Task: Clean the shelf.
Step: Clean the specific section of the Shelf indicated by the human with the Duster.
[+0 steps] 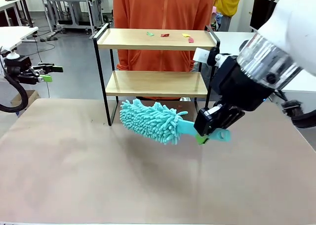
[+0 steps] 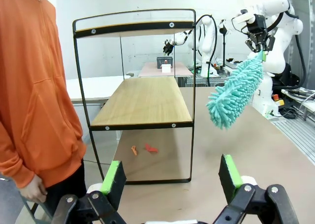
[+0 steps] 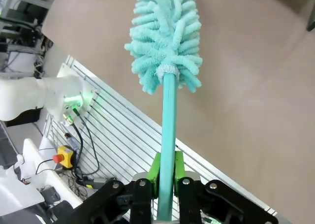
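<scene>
The shelf [image 1: 153, 39] stands at the table's far edge, its two wooden boards in a black frame. Small coloured scraps [image 1: 168, 35] lie on the top board. From the end-on left wrist view, the shelf [image 2: 142, 101] shows a bare lower board, with two scraps [image 2: 142, 148] on the surface beneath it. My right gripper [image 1: 208, 132] is shut on the handle of a teal fluffy duster [image 1: 150, 120], held well above the table in front of the shelf. In its own view the right gripper [image 3: 166, 171] pinches the duster [image 3: 165, 42] handle. My left gripper [image 1: 52, 72] hovers open at far left, nothing in the left gripper [image 2: 171, 177].
A person in an orange hoodie [image 1: 163, 12] stands right behind the shelf, with a hand [image 2: 32, 189] hanging beside it. The tan table [image 1: 123, 180] has wide free room in front. White tables stand to both sides.
</scene>
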Available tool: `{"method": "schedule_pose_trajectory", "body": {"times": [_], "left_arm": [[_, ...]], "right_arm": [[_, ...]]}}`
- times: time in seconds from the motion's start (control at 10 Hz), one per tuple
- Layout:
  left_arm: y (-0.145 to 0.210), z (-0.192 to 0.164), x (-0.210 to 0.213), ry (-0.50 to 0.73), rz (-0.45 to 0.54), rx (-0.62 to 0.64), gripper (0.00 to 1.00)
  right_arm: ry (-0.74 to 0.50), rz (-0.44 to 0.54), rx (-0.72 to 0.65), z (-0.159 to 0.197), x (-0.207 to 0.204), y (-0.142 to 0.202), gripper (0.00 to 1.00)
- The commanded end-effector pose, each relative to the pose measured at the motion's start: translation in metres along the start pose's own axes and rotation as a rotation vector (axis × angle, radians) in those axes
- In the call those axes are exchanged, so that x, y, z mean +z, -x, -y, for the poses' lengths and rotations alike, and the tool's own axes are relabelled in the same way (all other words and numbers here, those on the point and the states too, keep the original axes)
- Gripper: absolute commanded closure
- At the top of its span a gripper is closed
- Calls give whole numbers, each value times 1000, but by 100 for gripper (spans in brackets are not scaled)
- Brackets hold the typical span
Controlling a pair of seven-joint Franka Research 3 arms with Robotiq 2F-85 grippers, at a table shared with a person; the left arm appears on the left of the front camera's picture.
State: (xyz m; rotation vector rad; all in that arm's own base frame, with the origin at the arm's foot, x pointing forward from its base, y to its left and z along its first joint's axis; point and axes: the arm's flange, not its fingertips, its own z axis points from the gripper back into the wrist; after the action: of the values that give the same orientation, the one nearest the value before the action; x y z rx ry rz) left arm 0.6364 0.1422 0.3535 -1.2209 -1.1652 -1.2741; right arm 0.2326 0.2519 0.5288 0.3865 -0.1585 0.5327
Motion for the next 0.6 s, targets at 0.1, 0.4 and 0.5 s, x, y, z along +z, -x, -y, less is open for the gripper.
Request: {"method": "schedule_pose_trajectory", "body": {"times": [0.1, 0.4, 0.5], "left_arm": [[-3, 1, -1, 5, -4, -2, 0], [-3, 1, -1, 5, -4, -2, 0], [-3, 1, -1, 5, -4, -2, 0]], "right_arm": [[0, 12, 5, 0, 17, 8, 87], [90, 45, -26, -19, -26, -15, 87], [120, 126, -99, -30, -49, -30, 87]]}}
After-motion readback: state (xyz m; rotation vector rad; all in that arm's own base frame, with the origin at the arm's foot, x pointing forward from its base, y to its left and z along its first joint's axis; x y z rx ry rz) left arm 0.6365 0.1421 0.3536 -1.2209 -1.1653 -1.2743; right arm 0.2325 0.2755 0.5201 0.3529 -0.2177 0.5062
